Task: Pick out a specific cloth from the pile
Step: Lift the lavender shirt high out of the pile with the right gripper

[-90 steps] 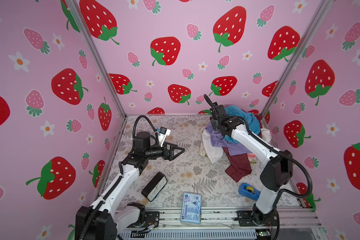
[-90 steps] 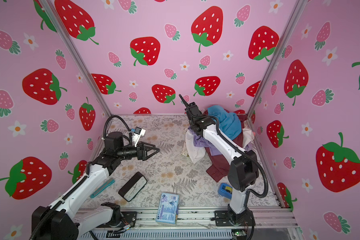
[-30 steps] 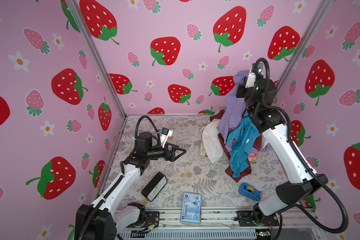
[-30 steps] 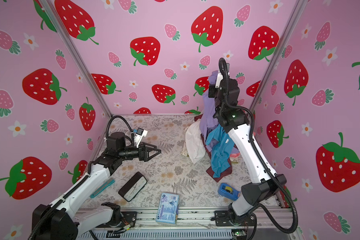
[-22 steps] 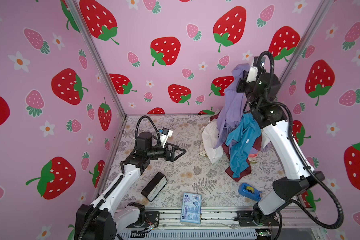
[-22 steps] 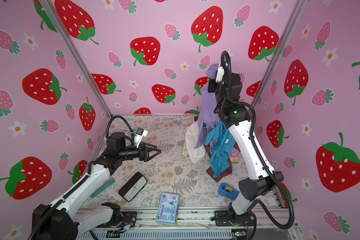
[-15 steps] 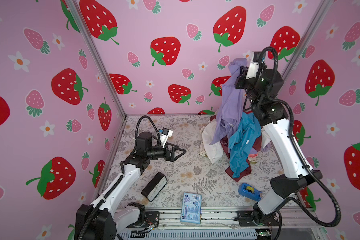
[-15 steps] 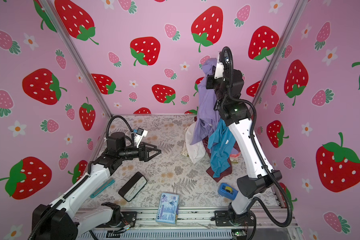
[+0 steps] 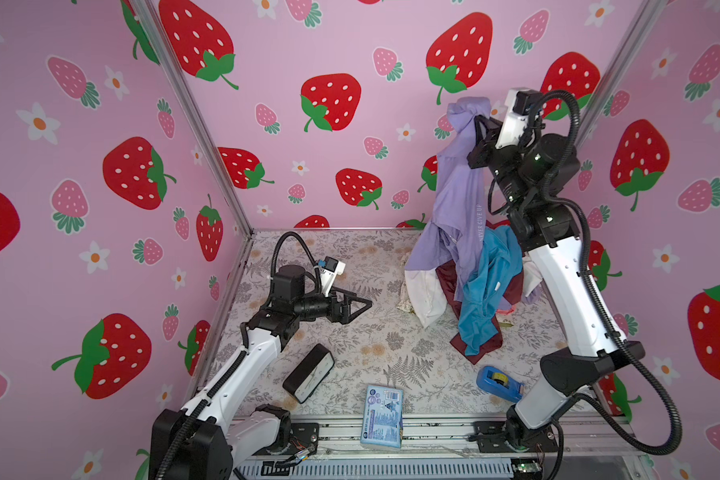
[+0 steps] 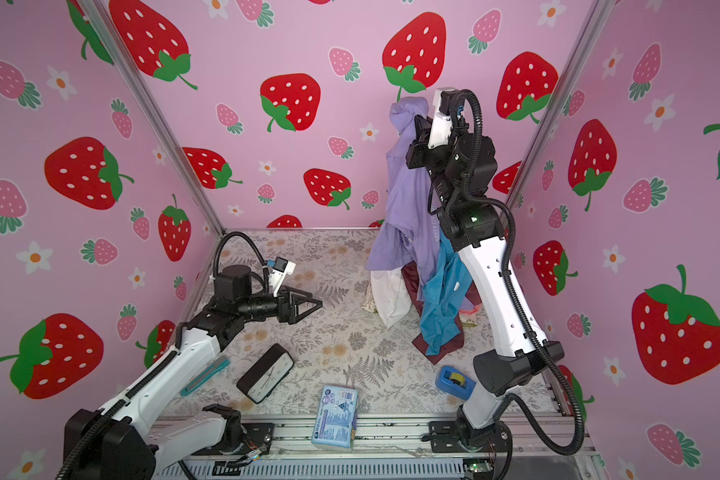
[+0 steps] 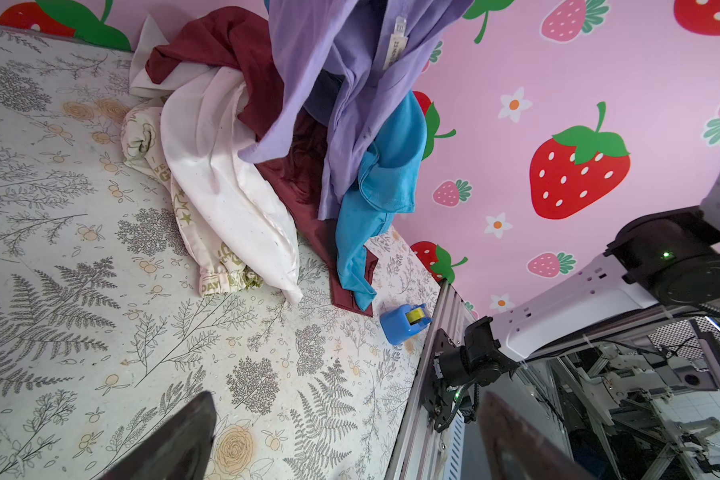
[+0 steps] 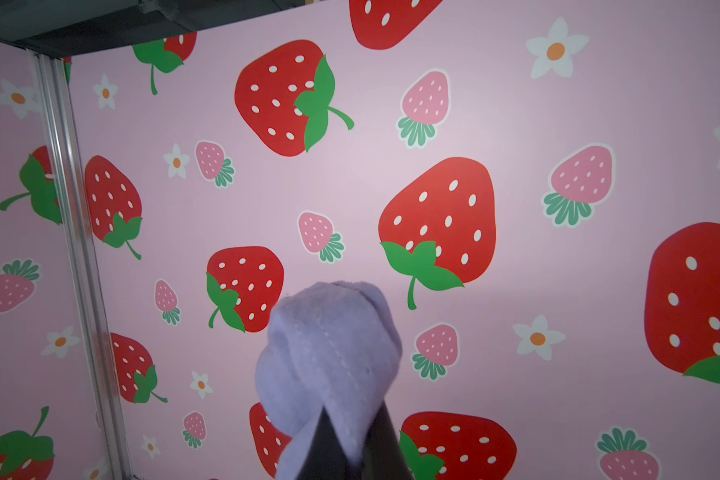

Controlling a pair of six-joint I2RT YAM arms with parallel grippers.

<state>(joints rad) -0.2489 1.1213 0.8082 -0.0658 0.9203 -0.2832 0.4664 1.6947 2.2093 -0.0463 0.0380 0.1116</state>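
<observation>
- The cloth (image 9: 460, 195), pale lavender, hangs high at about 1 o'clock in both top views. Its top end is bunched in the right gripper (image 9: 481, 124), whose jaws are pinched fully together on it.
- Its lower folds reach down onto the pile (image 9: 474, 291), at 2 o'clock on the table (image 9: 350, 336).
- In a top view the white lettering (image 9: 480, 222) reads "NEVER GIVE UP" whole; in a top view the right arm covers part of it (image 10: 435, 230).
- The right wrist view shows only the cloth's bunched tip (image 12: 329, 345) between dark fingers (image 12: 387, 449), against the wall.
- The left wrist view alone shows a sewn label (image 11: 395, 45) on the cloth, and a cream printed fabric (image 11: 146, 145) tucked under the white garment (image 11: 225, 187).
- The blue garment (image 9: 485, 291) hangs against the cloth's lower part, over the maroon garment (image 9: 445, 274).
- The tape dispenser (image 9: 497, 382) lies near the pile at its 5 o'clock, apart from it.
- The left gripper (image 9: 362, 303) hovers well apart at the pile's 9 o'clock, jaws spread wide and empty.
- A black box (image 9: 308, 372) and a blue packet (image 9: 381, 415) lie toward 6 o'clock; a teal strip (image 10: 204, 374) shows in a top view only.
</observation>
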